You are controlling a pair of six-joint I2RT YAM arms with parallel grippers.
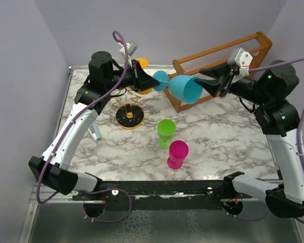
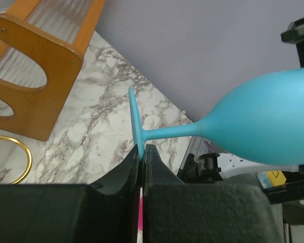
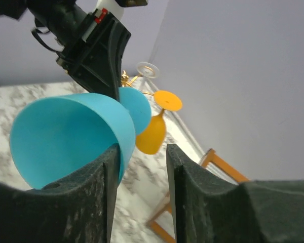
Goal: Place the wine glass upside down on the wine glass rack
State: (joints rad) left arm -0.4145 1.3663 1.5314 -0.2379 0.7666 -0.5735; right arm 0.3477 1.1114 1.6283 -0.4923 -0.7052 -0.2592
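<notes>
Marble table [image 1: 223, 136] holds the gold rack [image 1: 129, 115]. Up right of it the blue wine glass [image 1: 186, 88] hangs sideways, the left gripper [image 1: 151, 80] clamped on its foot. The right gripper [image 1: 206, 86] has its jaws apart, perhaps touching the rim.

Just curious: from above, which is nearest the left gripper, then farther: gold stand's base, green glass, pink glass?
1. Gold stand's base, just below the left gripper.
2. Green glass, mid-table.
3. Pink glass, toward the front edge.
</notes>
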